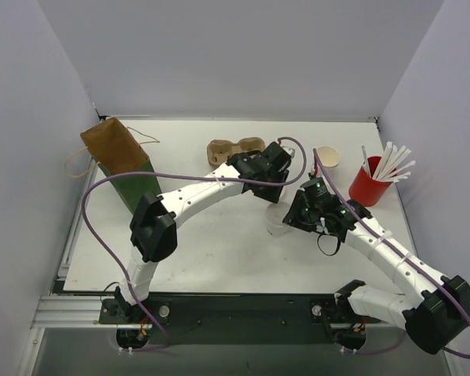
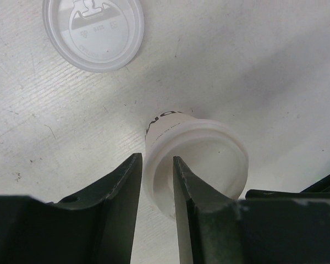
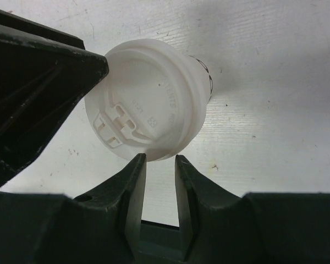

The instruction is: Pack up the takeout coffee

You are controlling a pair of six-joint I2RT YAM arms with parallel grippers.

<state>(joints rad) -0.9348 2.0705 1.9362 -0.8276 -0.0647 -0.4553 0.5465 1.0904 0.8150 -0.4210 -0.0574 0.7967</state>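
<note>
Left gripper (image 2: 157, 159): jaws narrowly parted astride the rim of the lidded cup (image 3: 148, 104), which is at the centre of the counter (image 1: 219, 266); grip cannot be determined. Right gripper (image 3: 159, 158): narrow, empty, just beside that cup. Open cup (image 1: 327, 157): near far edge, right.

Cup (image 2: 201, 159) print — nothing legible.

The surface (image 1: 219, 262) is white and flat, with tiny grey scratches and dots on it. A plain pale back wall (image 1: 235, 55) stands behind it, with a left wall (image 1: 23, 117) and a right wall (image 1: 454, 94) beside it. A silver metal rail (image 1: 70, 312) runs along the near edge. Soft light makes faint grey shadows.
</note>
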